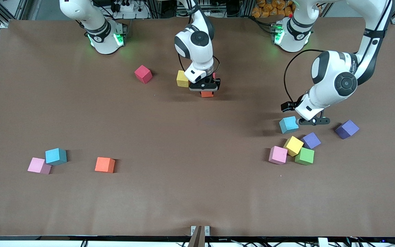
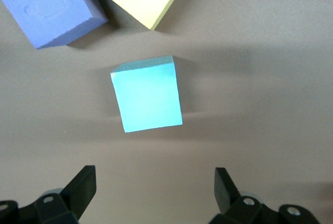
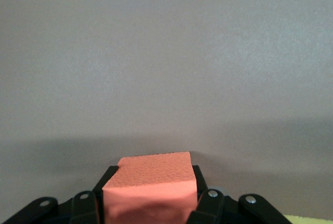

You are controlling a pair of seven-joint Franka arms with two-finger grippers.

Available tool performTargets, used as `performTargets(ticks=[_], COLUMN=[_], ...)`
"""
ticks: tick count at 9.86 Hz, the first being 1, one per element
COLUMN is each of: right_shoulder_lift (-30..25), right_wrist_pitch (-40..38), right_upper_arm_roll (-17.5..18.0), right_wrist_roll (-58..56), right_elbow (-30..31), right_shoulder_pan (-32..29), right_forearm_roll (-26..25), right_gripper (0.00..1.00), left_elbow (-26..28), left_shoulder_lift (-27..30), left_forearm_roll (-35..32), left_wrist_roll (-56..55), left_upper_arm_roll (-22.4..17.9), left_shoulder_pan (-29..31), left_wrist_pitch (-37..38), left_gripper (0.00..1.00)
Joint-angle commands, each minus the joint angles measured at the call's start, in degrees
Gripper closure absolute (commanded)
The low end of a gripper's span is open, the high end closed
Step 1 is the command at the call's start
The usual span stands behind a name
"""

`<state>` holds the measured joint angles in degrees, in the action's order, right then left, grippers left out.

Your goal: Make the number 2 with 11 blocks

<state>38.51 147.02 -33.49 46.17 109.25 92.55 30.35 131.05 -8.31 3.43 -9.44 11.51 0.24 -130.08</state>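
Note:
My right gripper [image 1: 204,90] is shut on an orange block [image 1: 207,93] [image 3: 151,187], low over the table beside a yellow block [image 1: 182,79]. A red block [image 1: 143,74] lies toward the right arm's end. My left gripper [image 1: 312,120] [image 2: 154,187] is open well above the table, beside a light blue block [image 1: 288,124] [image 2: 148,95] that sits outside its fingers [image 2: 83,187]. Yellow [image 1: 293,145], pink [image 1: 278,155] and green [image 1: 304,156] blocks cluster nearer the front camera. Pink [image 1: 39,165], light blue [image 1: 56,156] and orange [image 1: 104,164] blocks lie near the right arm's end. No number 2 shape shows.
Two purple cubes sit by the cluster, one [image 1: 311,140] touching the yellow block and one [image 1: 346,129] apart toward the left arm's end. The brown table [image 1: 190,144] is bare across its middle. A small metal bracket [image 1: 200,230] stands at the front edge.

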Motion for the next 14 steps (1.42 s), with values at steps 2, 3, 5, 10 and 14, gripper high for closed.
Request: performTargets(ticks=[2, 3, 5, 10, 14], right_shoulder_lift=[0.51, 0.51, 0.51, 0.6, 0.6], right_wrist_pitch=[0.55, 0.55, 0.55, 0.55, 0.46], right_upper_arm_roll=[-0.18, 0.17, 0.35, 0.88, 0.88], right_wrist_roll=[1.12, 1.21, 1.21, 2.44, 4.9], right_elbow=[0.44, 0.44, 0.44, 0.27, -0.26], right_shoulder_pan=[0.88, 0.88, 0.88, 0.26, -0.35], right_forearm_roll=[0.59, 0.59, 0.59, 0.77, 1.21], right_gripper=[0.94, 0.94, 0.94, 0.78, 0.0], left_elbow=[-4.56, -5.97, -8.52, -9.24, -9.41], left_shoulder_lift=[-5.83, -7.24, -9.7, -14.63, -13.84], left_forearm_roll=[-3.51, -3.51, -2.82, -2.02, -2.02], left_wrist_roll=[0.12, 0.21, -1.19, -6.29, -6.03], left_upper_arm_roll=[-1.31, -1.31, -1.4, -1.67, -1.67], left_shoulder_pan=[-0.07, 0.02, 0.02, -0.15, -0.07], left_wrist_pitch=[-0.62, -0.62, -0.62, -3.43, -3.08], left_gripper=[0.0, 0.0, 0.0, 0.0, 0.0])
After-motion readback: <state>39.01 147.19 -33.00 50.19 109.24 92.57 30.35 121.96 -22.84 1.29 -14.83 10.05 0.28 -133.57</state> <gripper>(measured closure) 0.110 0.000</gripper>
